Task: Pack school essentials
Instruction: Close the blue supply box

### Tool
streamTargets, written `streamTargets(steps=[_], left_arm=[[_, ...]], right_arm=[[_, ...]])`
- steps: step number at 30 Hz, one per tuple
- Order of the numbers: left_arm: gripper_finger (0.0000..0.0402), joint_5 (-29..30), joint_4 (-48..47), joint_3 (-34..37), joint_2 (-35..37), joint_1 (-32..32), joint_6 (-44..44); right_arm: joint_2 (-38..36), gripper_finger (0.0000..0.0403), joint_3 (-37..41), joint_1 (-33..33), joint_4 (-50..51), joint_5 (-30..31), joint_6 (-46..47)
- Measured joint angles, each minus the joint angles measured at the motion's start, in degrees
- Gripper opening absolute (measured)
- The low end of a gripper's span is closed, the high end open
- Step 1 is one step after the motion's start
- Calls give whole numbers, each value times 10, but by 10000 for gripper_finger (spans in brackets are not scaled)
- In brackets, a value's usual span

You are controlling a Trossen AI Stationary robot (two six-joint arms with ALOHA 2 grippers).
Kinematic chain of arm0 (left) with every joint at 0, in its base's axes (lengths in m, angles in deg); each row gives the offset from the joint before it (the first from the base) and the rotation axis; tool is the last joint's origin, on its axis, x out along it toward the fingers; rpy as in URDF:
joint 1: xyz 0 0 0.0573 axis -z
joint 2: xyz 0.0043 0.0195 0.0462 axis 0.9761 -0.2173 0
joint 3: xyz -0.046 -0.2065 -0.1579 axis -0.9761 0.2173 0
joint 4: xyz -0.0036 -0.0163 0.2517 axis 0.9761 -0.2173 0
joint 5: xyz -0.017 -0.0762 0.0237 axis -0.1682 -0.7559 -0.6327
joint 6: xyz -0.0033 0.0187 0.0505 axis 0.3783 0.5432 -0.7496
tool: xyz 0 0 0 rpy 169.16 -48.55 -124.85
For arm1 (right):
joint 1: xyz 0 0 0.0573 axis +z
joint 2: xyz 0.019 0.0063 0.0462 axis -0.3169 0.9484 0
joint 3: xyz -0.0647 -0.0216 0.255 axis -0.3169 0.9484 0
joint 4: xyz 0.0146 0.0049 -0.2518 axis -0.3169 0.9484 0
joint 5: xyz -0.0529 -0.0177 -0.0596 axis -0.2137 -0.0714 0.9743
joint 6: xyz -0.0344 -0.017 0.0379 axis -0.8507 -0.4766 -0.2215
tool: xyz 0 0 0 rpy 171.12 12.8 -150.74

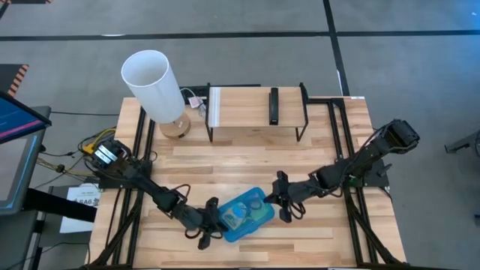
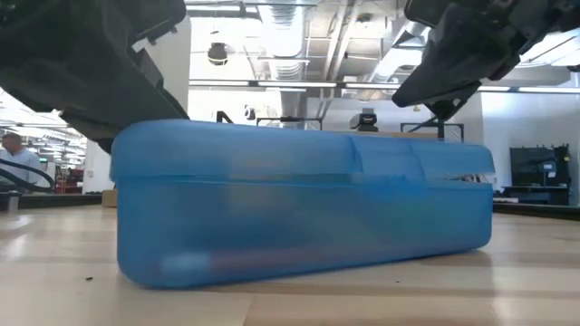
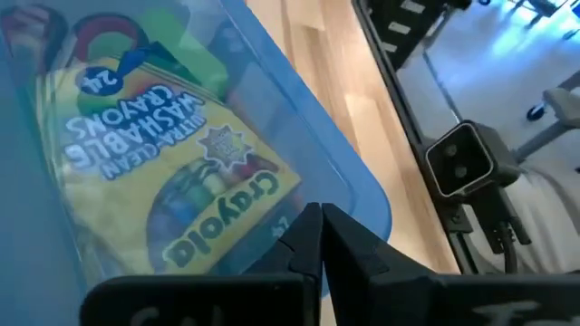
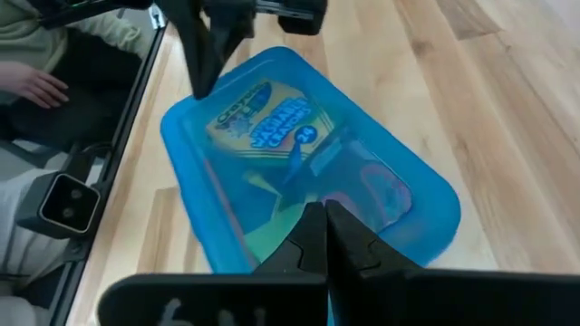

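Wood table (image 1: 247,157), blue case (image 1: 244,215) (lid down), L gripper (image 1: 211,223) & R gripper (image 1: 281,204) closed, empty.

The crayon box (image 3: 172,172), seen through the blue case (image 3: 353,181) lid, reads "Crayola" in green letters on yellow, with "ULTRA-CLEAN WASHABLE CRAYONS" and the number "24" on a blue band. From the right wrist view the same box (image 4: 263,118) shows print, probably that wording, too blurred to read.
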State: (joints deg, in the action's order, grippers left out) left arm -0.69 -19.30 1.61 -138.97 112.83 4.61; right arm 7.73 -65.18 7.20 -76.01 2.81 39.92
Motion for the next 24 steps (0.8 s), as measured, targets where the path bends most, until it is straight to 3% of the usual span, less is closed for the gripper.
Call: streamTargets(steps=[14,24], left_arm=[[0,-19,-114,-3,19,-29,-7],[0,69,-262,2,108,-47,-19]], right_arm=[[0,8,0,1,0,0,0],[17,8,0,4,-54,33,-4]])
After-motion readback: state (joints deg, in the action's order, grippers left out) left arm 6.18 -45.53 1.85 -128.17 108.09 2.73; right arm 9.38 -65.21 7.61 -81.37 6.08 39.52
